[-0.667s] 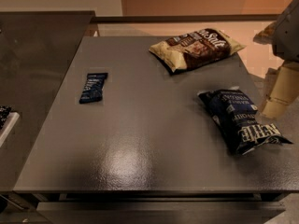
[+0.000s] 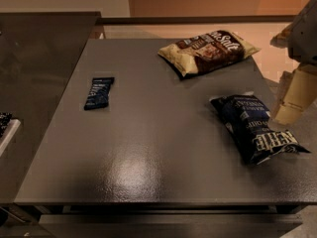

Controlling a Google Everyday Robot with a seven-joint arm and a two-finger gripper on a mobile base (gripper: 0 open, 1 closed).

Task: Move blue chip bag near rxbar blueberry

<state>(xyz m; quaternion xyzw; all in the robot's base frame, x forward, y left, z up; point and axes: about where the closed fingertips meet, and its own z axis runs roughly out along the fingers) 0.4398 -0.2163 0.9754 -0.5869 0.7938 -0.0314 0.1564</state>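
The blue chip bag (image 2: 252,127) lies crinkled on the right side of the grey table (image 2: 148,148), its white-striped end toward the front right. The rxbar blueberry (image 2: 98,92) is a small flat dark blue wrapper lying on the left side of the table, far from the bag. My gripper (image 2: 293,95) comes in at the right edge of the view, a cream-coloured finger hanging just right of the bag's far end and well above the table.
A larger tan and brown chip bag (image 2: 208,49) lies at the back of the table. A darker counter (image 2: 34,58) adjoins the table on the left, with a white-edged object (image 2: 6,128) at its near left edge.
The gripper has stayed in place at the right edge. The bags and the bar have not moved.
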